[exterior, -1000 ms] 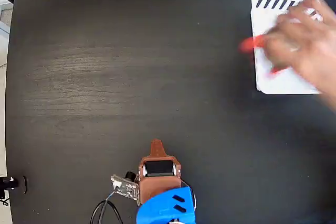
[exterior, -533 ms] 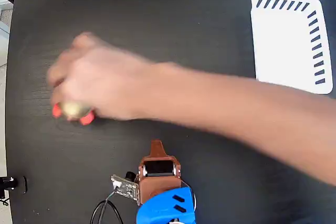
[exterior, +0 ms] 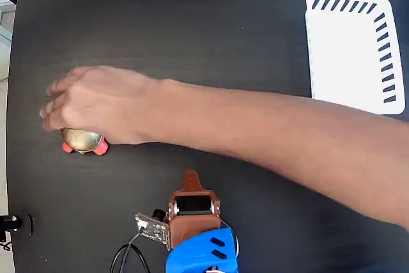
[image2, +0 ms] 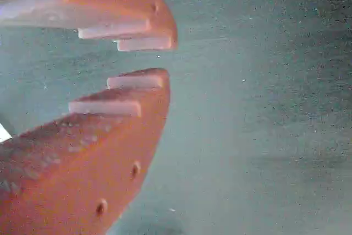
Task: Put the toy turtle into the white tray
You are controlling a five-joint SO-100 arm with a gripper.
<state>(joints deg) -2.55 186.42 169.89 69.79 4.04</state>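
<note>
Black table (exterior: 211, 49): 1 toy turtle (exterior: 83, 140), 1 white tray (exterior: 348, 62), 1 hand (exterior: 96, 103).

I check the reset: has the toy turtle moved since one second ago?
Yes. The toy turtle went from over the white tray, top right, to the table's left side, under a person's hand.

table (exterior: 211, 43): dark woodgrain top; pale floor strip (exterior: 6, 36) at left

Overhead fixed view of the black table (exterior: 211, 49); wrist view close above it, past the jaws.
</note>
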